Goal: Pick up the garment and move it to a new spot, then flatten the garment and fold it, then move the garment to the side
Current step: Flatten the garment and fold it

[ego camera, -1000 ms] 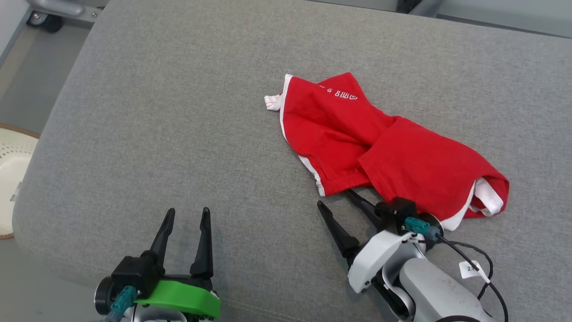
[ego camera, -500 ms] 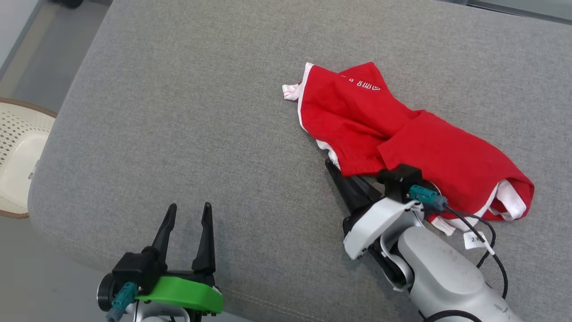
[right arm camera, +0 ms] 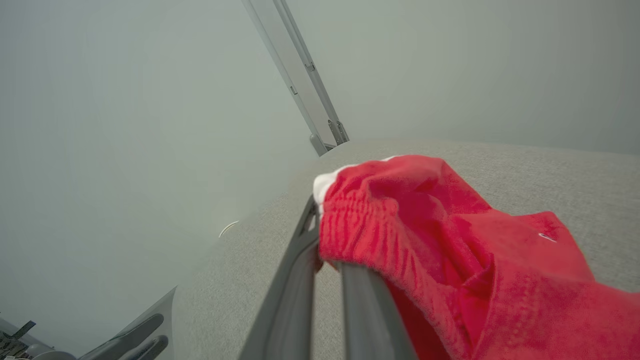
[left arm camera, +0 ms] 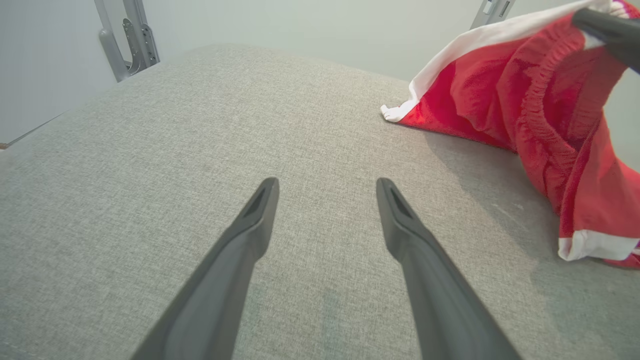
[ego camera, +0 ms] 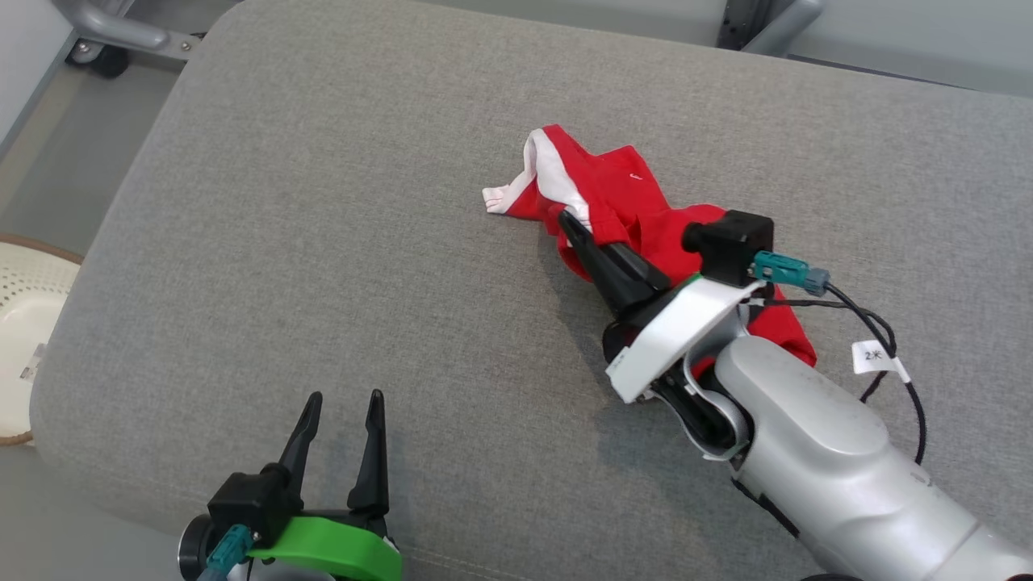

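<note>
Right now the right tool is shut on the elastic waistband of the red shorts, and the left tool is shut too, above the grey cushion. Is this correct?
Not quite. The left tool is open, its two fingers apart above the grey cushion, as the left wrist view shows. The rest stands: the right tool is shut on the elastic waistband of the red shorts.

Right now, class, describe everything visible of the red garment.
The red garment looks like soft knit cloth with white trim and a gathered elastic band. It is crumpled and partly lifted: the right gripper is shut on the elastic edge, while a white-trimmed corner rests on the grey padded surface.
</note>
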